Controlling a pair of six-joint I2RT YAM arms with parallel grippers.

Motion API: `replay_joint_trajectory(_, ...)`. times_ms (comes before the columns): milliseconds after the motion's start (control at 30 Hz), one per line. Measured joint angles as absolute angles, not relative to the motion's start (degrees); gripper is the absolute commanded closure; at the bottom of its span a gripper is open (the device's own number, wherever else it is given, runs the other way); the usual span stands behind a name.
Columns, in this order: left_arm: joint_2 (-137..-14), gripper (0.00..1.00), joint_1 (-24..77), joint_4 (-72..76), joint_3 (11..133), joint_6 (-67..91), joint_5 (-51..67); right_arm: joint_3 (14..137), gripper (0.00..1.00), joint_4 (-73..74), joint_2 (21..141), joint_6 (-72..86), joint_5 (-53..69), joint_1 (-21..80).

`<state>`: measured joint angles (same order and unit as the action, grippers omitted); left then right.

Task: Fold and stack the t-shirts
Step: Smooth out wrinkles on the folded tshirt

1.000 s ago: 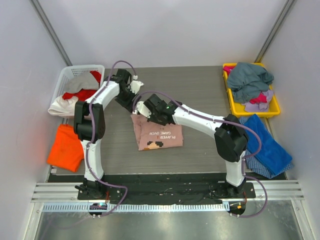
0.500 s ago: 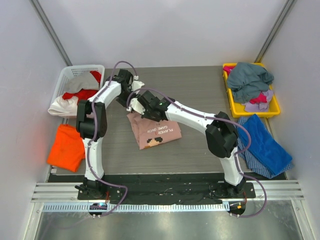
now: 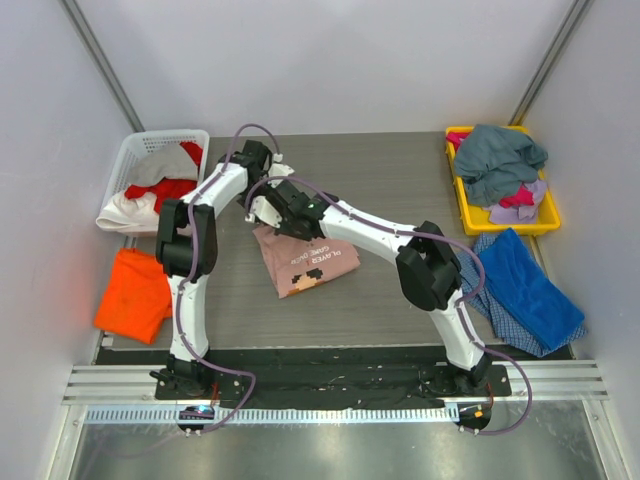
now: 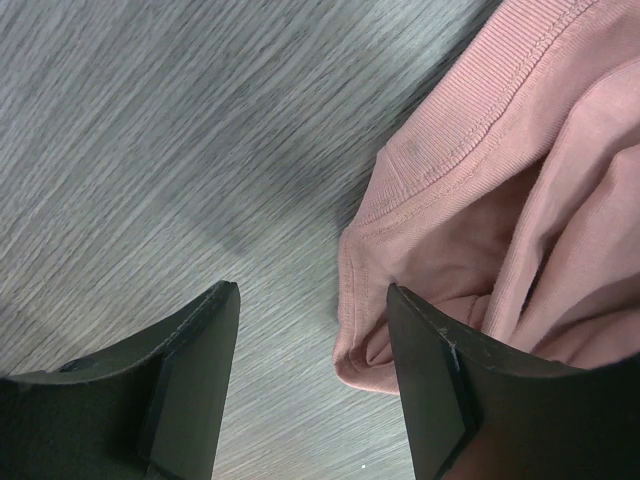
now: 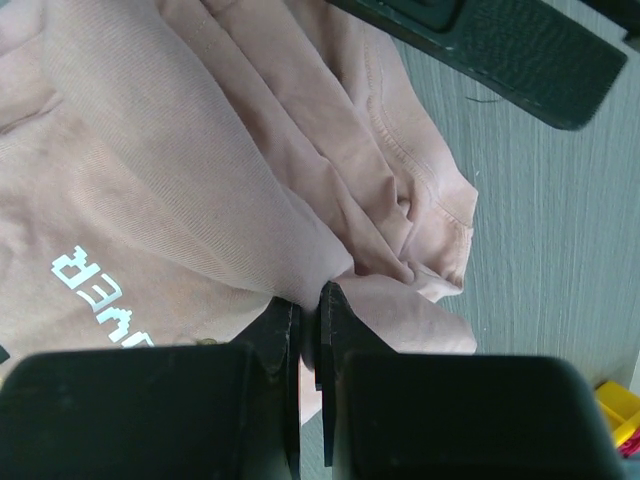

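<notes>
The dusty-pink t-shirt (image 3: 305,262) lies folded on the table's middle with a printed design facing up. My right gripper (image 3: 268,213) is shut on a bunched fold near the middle of its far side. My left gripper (image 3: 273,172) is open just beyond its far left corner; in the left wrist view its fingers (image 4: 190,370) straddle the pink hem (image 4: 440,160) and grasp nothing. An orange t-shirt (image 3: 132,295) lies folded at the left edge.
A white basket (image 3: 140,150) at the far left holds red and white shirts. A yellow bin (image 3: 545,215) at the far right holds grey-teal, pink and lilac garments. A blue shirt (image 3: 530,290) lies over checked cloth at the right.
My right gripper has dragged the pink shirt's far side up and left, skewing the folded shirt. My left gripper has shifted slightly down and stays open.
</notes>
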<state>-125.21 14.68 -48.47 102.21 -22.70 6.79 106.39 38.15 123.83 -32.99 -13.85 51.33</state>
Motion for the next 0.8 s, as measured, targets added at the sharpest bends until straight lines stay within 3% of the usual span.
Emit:
replay_joint_trajectory(133,-125.2,0.36,14.9,-48.5,102.2,-22.7,6.4,106.5,0.91,37.8,124.9,-33.3,-14.2,51.3)
replay_joint_trajectory(267,-125.2,0.36,14.9,-48.4,102.2,-22.7,5.9,105.5,0.61,36.2,125.4,-33.6,-15.4,51.3)
replay_joint_trajectory(433,-125.2,0.36,14.9,-48.2,102.2,-22.7,5.0,103.3,0.36,34.0,125.4,-34.1,-17.5,51.3)
replay_joint_trajectory(800,-122.0,0.36,14.9,-45.2,98.4,-22.5,-0.3,97.8,0.29,29.3,125.2,-33.7,-21.4,51.2)
